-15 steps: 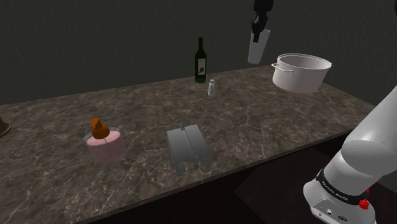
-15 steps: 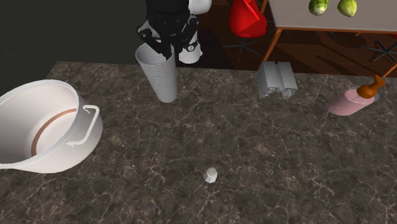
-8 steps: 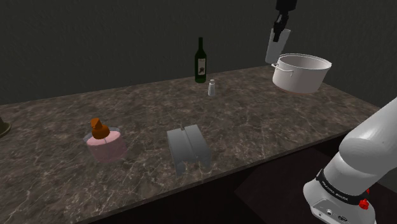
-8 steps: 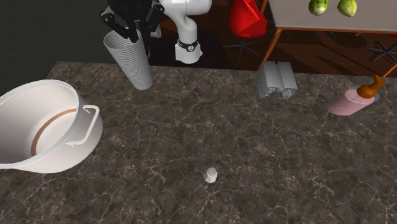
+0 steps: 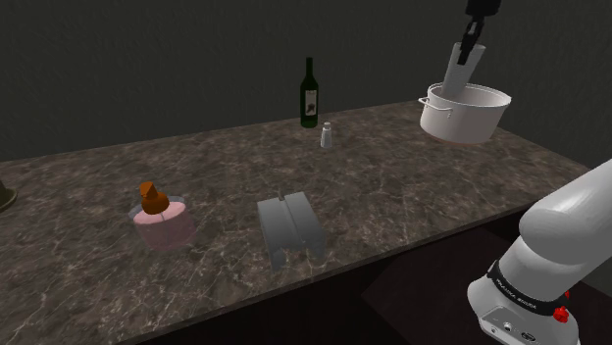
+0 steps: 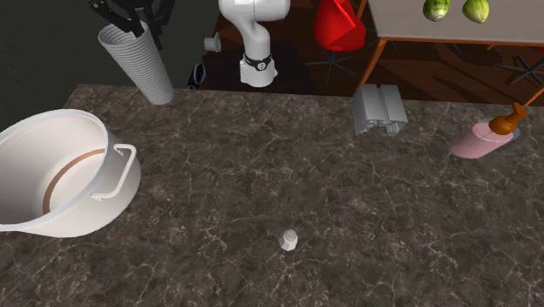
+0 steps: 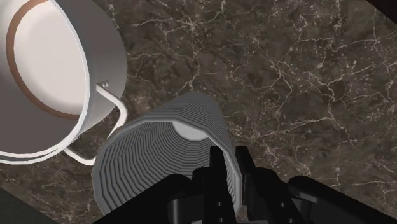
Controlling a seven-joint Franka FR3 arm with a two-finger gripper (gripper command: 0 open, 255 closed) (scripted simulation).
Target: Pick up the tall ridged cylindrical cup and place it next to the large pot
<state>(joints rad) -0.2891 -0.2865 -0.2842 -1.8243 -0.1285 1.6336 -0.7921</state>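
Observation:
The tall ridged grey cup [image 5: 460,71] [image 6: 139,63] [image 7: 162,149] hangs tilted in the air, its rim pinched by my black gripper [image 5: 473,37] [image 6: 131,19] [image 7: 229,167], which is shut on it. In the shoulder view the cup hangs just above the large white pot [image 5: 464,111], over that pot's left rim. The second exterior view shows the cup high above the counter's far edge, beyond the pot [image 6: 61,170]. Through the wrist camera the pot [image 7: 51,70] with its wire handle lies below and beside the cup.
On the dark marble counter [image 5: 373,186] stand a dark wine bottle [image 5: 309,94], a small shaker [image 5: 327,134] [image 6: 289,239], a grey ridged block [image 5: 289,227] [image 6: 379,110] and a pink soap bottle with an orange-brown pump top. The counter's near edge drops off by my stand.
My gripper has carried the cup steadily toward the pot, rightward in the shoulder view and leftward in the second exterior view, staying high above the counter. Nothing else moved.

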